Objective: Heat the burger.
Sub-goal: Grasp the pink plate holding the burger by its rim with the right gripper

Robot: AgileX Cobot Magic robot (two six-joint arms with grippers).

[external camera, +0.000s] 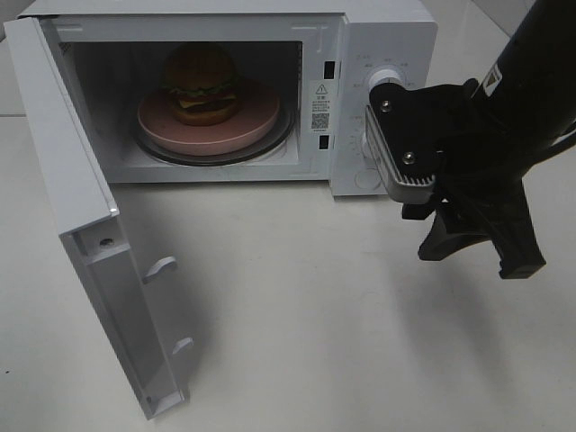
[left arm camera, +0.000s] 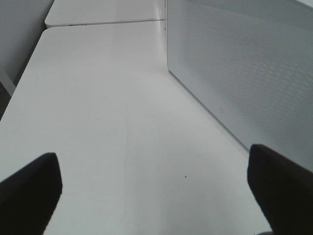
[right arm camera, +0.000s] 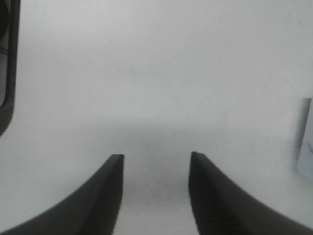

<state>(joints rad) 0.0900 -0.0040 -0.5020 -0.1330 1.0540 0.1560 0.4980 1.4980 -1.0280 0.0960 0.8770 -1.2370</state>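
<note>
The burger, with a golden-brown bun, lettuce and cheese, sits on a pink plate inside the open microwave. My right gripper hangs over the table in front of the microwave's control panel, to the right of the cavity. In the right wrist view the right gripper stands open with only bare table between its fingers. In the left wrist view the left gripper is open wide beside the microwave's open door. It holds nothing and is out of the exterior high view.
The microwave door swings out to the left, over the front left of the white table. A glass turntable lies under the plate. White knobs on the panel sit partly behind the right arm.
</note>
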